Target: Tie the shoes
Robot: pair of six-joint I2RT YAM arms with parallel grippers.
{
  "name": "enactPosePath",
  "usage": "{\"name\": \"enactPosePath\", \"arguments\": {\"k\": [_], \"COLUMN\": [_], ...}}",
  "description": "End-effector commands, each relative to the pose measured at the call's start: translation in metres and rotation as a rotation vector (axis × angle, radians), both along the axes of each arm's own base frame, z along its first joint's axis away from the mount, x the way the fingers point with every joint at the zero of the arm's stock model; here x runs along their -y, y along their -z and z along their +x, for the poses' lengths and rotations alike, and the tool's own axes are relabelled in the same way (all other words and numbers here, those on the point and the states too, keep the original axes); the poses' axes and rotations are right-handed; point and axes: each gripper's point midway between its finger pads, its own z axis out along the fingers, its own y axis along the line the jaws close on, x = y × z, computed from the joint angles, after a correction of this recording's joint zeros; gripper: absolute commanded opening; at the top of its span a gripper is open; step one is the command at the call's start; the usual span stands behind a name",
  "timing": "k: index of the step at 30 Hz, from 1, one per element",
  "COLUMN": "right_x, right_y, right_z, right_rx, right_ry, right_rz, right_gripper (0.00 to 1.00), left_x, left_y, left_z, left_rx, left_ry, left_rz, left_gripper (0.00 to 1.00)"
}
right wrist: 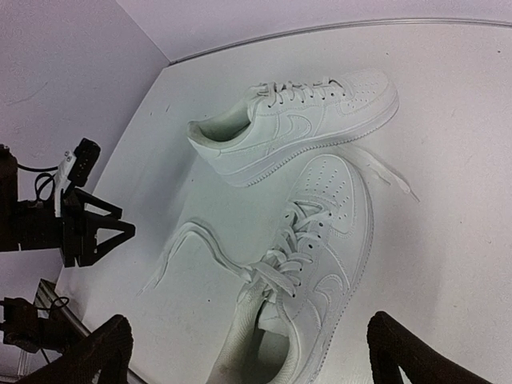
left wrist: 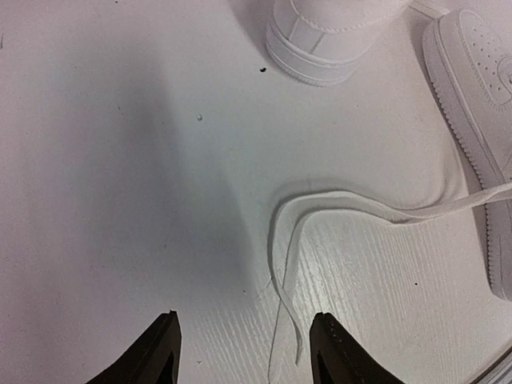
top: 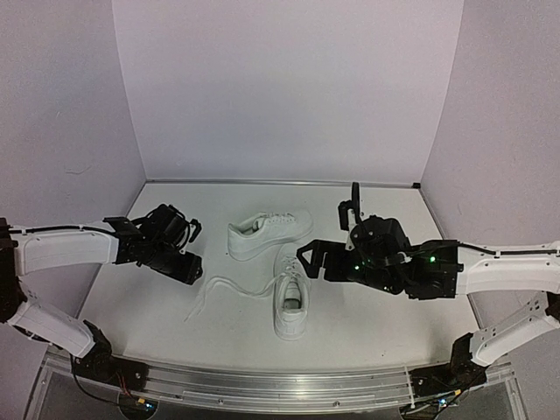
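Inspection from the remote station.

1. The table (top: 131, 324) is white with a faint grain, and it carries everything listed here.
2. The left arm (top: 61, 247) and right arm (top: 512, 273) both reach inward over the table, with the shoes between their jaws.
3. The far shoe (top: 269, 232) stands beyond both sets of jaws. Its heel points toward the left gripper (left wrist: 248, 352) and its toe toward the right side.
4. The near shoe (right wrist: 320, 256) sits directly ahead of the right gripper (right wrist: 256, 352), between its spread fingers (right wrist: 416, 352). The heel opening is closest to the jaws and the toe points away. I cannot make out a bow on it, and its laces look loose across the tongue.
5. The right jaws are released to a wide spread. I see nothing between the pads and no contact with the shoe.
6. The left jaws are released and parted, grasping nothing.
7. A lace (left wrist: 320, 200) runs from the near shoe toward the left gripper and bends toward the jaws in two strands side by side. One free end lies on the table between the fingertips, nearer the right-hand one in the left wrist view.
8. A second lace end (right wrist: 384, 172) lies flat beside the near shoe's toe, beyond the right jaws.
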Motion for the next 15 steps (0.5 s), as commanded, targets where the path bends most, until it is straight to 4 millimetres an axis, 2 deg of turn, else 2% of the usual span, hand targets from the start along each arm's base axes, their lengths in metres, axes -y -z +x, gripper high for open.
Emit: {"name": "enactPosePath", "arguments": {"k": [1, 6, 12, 15], "right_x": [-0.016, -0.03, -0.025, -0.019], "right_y": [-0.008, -0.004, -0.006, -0.011], "right_z": [0.005, -0.001, -0.002, -0.003], "right_rx": [0.017, -0.006, -0.001, 0.005], "right_ry": [-0.032, -0.105, -0.099, -0.084], "right_rz": [-0.049, -0.076, -0.069, -0.054], "right_gripper": [0.98, 0.98, 0.98, 0.98], "left_x": [0.028, 0.031, 0.033, 0.036], "left_y": [-0.001, 0.011, 0.03, 0.037], "left_z": [0.016, 0.025, 0.032, 0.033], "left_rx": [-0.01, -0.023, -0.056, -0.076], "left_ry": [0.08, 0.071, 0.079, 0.092], "left_rz": [-0.028, -0.009, 0.004, -0.003], "left_gripper": [0.56, 0.45, 0.34, 0.32]}}
